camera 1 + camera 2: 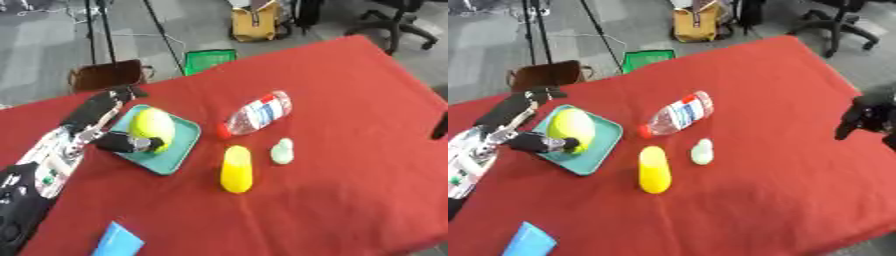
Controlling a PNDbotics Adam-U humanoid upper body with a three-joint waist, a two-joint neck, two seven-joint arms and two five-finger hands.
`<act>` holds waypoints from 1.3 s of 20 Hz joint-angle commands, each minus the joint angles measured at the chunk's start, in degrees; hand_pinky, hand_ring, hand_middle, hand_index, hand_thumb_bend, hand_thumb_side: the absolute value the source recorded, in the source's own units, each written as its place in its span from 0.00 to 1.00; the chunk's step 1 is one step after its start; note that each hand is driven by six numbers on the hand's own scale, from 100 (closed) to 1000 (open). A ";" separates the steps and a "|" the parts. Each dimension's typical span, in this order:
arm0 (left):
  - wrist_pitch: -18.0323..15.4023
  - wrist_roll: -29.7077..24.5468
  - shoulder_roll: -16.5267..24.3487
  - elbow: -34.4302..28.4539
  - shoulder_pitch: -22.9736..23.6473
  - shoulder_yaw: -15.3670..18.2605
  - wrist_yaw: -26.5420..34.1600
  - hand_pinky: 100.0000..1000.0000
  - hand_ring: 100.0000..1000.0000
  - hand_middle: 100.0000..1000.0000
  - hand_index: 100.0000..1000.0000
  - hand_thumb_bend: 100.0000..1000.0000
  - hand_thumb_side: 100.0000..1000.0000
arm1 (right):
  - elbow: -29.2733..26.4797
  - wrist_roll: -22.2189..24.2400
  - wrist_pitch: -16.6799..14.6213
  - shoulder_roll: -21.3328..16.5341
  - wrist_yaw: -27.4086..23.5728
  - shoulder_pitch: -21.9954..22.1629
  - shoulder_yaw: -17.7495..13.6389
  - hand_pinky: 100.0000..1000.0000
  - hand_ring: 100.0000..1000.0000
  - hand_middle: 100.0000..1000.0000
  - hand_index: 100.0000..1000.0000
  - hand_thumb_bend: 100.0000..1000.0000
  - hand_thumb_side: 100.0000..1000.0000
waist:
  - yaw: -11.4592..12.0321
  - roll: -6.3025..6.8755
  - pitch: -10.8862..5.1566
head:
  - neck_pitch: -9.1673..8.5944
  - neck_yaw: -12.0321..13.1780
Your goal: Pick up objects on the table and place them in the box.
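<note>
A shallow teal tray (pixel 182 146) lies on the red table at the left, and a yellow-green rounded object (pixel 153 123) rests in it. My left hand (pixel 92 120) reaches over the tray's left side. Its fingers lie straight along the far-left rim, and its thumb (pixel 133 144) touches the near side of the object. Right of the tray lie a clear plastic bottle (pixel 258 114) with a red cap, a yellow cup (pixel 236 168) and a small pale green object (pixel 282 151). My right hand (pixel 866 117) hangs dark at the right edge, away from everything.
A blue object (pixel 118 241) lies near the table's front-left edge. Past the far edge, on the floor, stand a green crate (pixel 210 60), a brown container (pixel 105 75), a yellow bag (pixel 254 22), tripod legs and an office chair.
</note>
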 commanded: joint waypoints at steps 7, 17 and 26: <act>2.34 0.11 3.46 -6.47 1.40 3.35 3.89 0.80 0.81 0.81 0.88 0.78 0.63 | -0.34 4.78 -5.43 -0.81 0.07 -0.45 -0.75 0.53 0.56 0.58 0.78 0.00 0.65 | 0.02 -1.22 -0.98 | -0.58 -0.49; 3.80 2.15 1.74 -37.15 17.12 11.06 31.77 0.59 0.71 0.74 0.87 0.59 0.57 | 0.08 4.78 -5.84 -1.04 0.13 0.28 -2.02 0.53 0.56 0.58 0.78 0.00 0.66 | 2.95 -1.70 -0.52 | -0.46 -2.30; 2.76 -1.45 -8.27 -39.89 28.44 16.51 31.86 0.55 0.65 0.68 0.86 0.52 0.64 | 0.11 4.78 -5.86 -1.09 0.00 0.64 -2.79 0.53 0.56 0.58 0.78 0.00 0.65 | 4.63 -2.22 -0.39 | -0.28 -3.22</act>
